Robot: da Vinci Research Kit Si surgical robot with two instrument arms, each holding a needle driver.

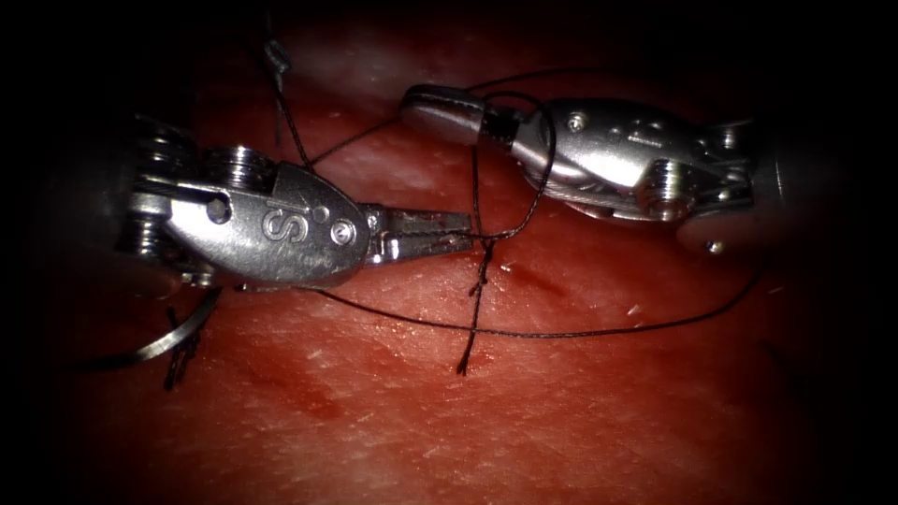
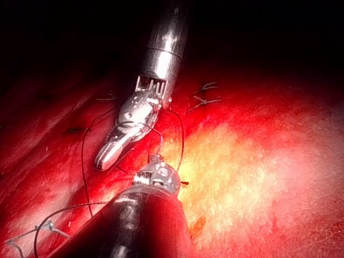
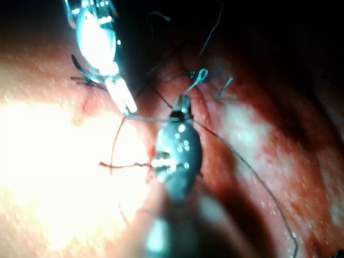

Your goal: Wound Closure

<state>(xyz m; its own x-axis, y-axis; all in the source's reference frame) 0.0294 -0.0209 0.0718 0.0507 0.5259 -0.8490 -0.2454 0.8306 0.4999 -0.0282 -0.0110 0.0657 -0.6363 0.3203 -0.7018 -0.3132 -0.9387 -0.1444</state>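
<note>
Pinching the thread in my left fingers, I keep my right fingers closed with thread looped around them. The needle lies free on the tissue beneath my left tool, with open tissue below.

surroundings: dark, nothing discernible | light: bright central pool, falling off to black edges
</note>
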